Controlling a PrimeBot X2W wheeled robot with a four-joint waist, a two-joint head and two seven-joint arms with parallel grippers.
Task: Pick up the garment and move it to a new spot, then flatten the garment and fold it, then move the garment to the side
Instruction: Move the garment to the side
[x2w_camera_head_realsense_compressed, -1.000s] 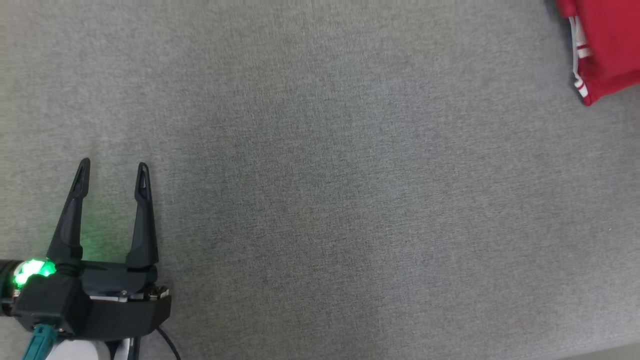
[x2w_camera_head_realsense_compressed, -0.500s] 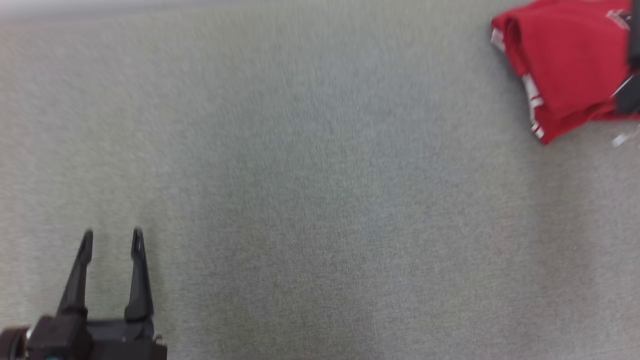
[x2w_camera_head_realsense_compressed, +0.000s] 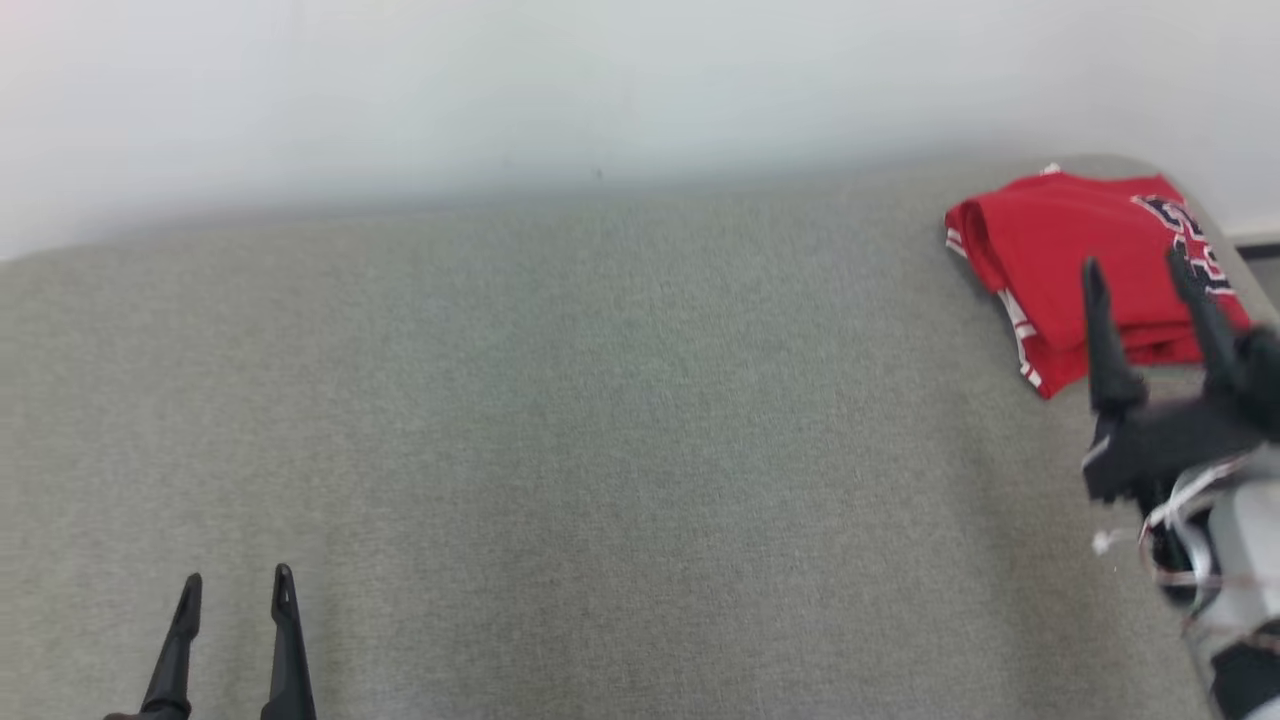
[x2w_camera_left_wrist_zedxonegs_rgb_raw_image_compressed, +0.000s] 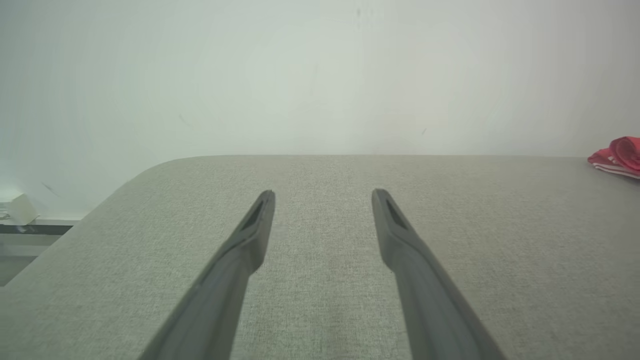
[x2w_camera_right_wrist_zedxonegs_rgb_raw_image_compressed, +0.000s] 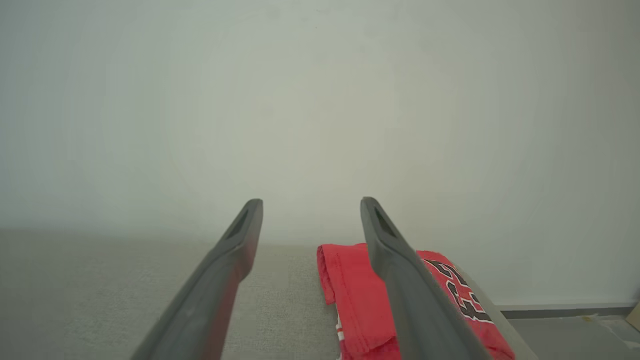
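Red cloth, folded into a compact stack with a white-striped hem and dark lettering, is what we are dealing with. This garment (x2w_camera_head_realsense_compressed: 1050, 235) lies at the far right corner of the grey fabric worktop (x2w_camera_head_realsense_compressed: 600, 400), close to the rounded edge and the pale wall (x2w_camera_head_realsense_compressed: 500, 90) behind it.

The right jaws stand wide apart and hold nothing. Their fingers (x2w_camera_head_realsense_compressed: 1105, 340) sit at the near side of the stack, one crossing in front of the lettering in the right wrist view. Neither tip touches the cloth. The left jaws are also apart and empty, with their fingers (x2w_camera_head_realsense_compressed: 287, 650) well away over bare fabric at the near left.

We see the main risk in that corner position. A finger that nudges the stack outward or rearward could slide it over the edge, since little worktop lies beyond it. If the jaws close on the top layer alone, a lift would peel the fold open and drag the rest. Coming down too steeply could jam a tip into the padded cover and bunch the cloth ahead of it. With the left arm so far off, we judge that nothing would steady the other side of the stack.
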